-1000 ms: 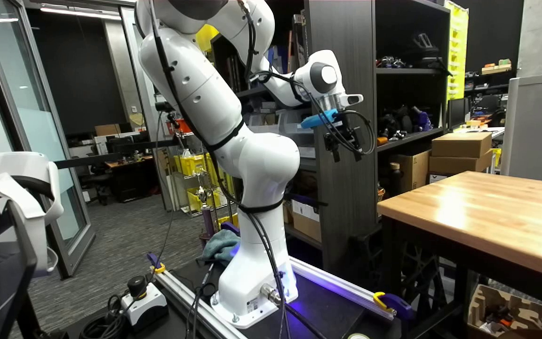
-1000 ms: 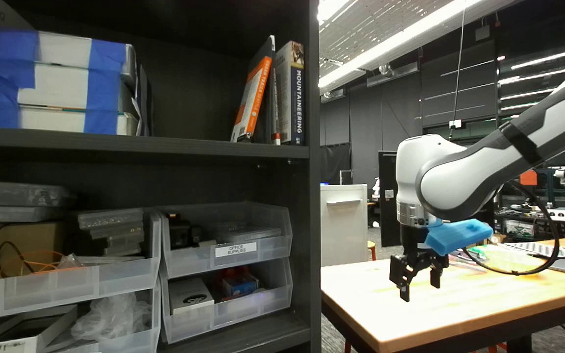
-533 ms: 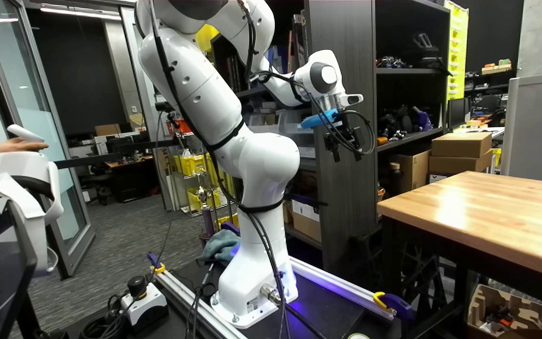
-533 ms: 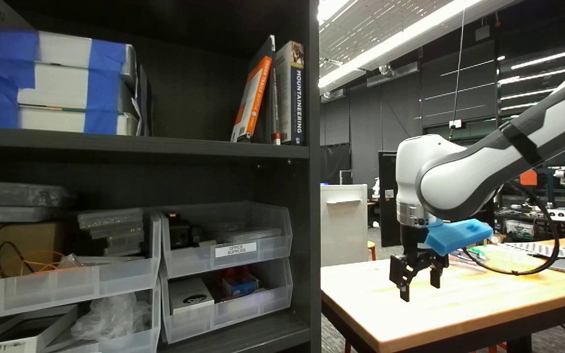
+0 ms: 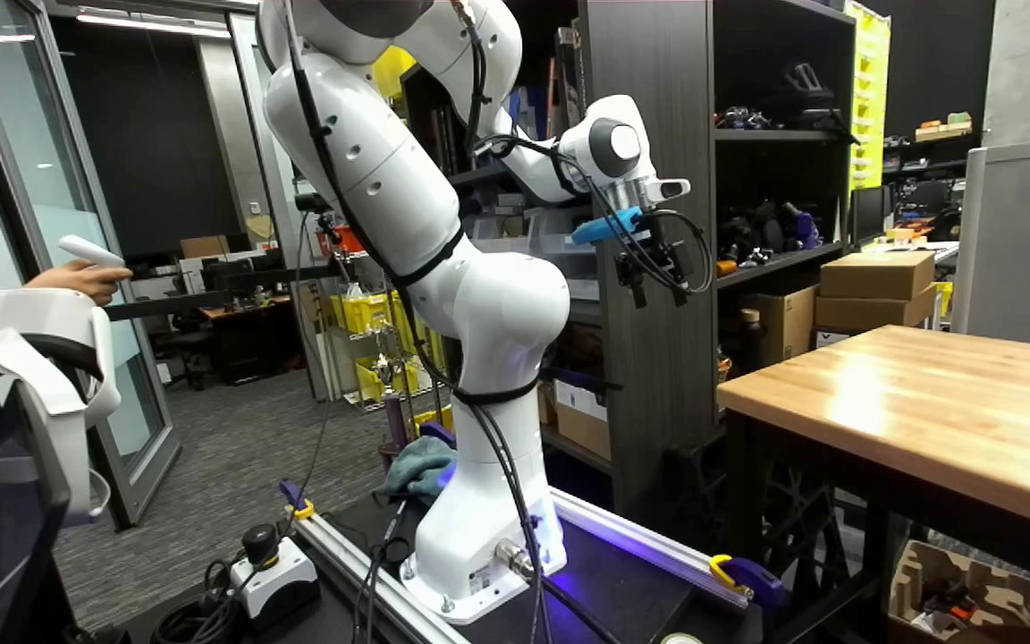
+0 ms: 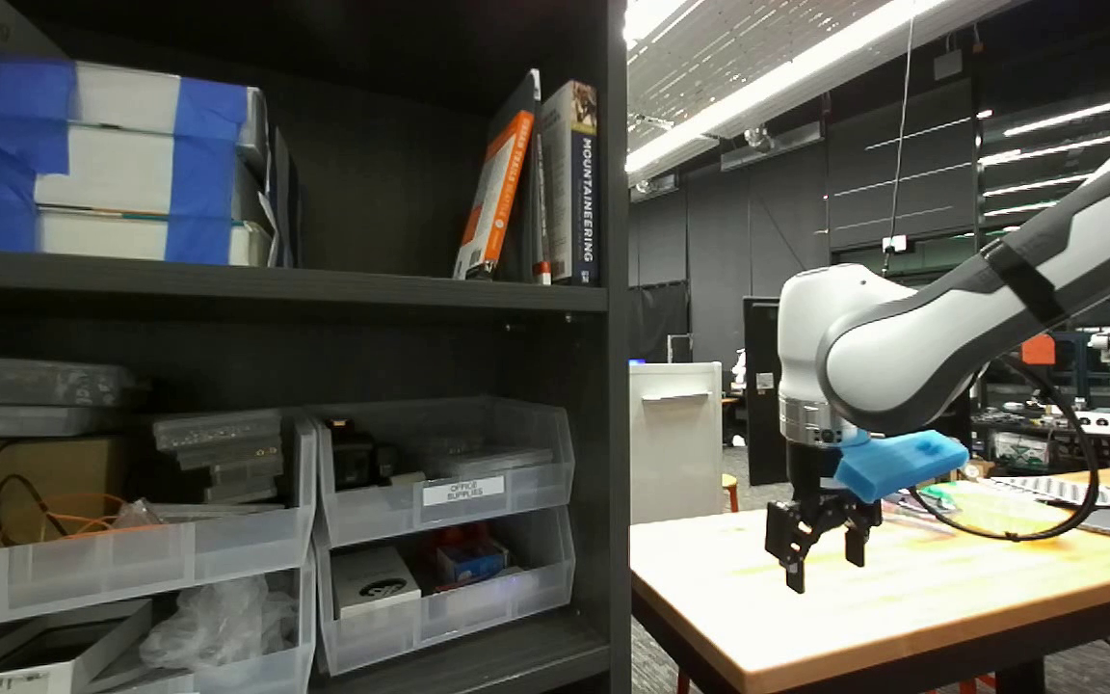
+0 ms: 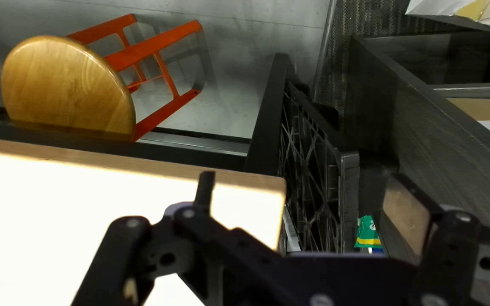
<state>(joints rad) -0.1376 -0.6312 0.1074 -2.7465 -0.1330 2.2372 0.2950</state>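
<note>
Your gripper (image 6: 825, 564) hangs with its two fingers pointing down and spread well apart. Nearest to it: the wooden table (image 6: 806, 627). In an exterior view its level top shows behind and below the fingertips; from the front corner, one edge runs off to the right, rising slightly, the other back to the left. Every view cuts the table off, so you cannot read its full long axis. In the wrist view it fills the lower left, its edge running nearly level to a rounded corner. There one finger overlaps that corner, the other the side of the dark shelf (image 5: 654, 385); a black lattice panel (image 7: 319, 187) shows between.

Blue block (image 6: 902, 465): sits against your tool's mount, above the fingers, long axis crosswise to them, closer to level than upright in both exterior views.

White arm (image 5: 515, 304): base upright; in an exterior view the upper link leans up and left, the forearm slopes down to the right, and the wrist bends so your tool points down.
</note>
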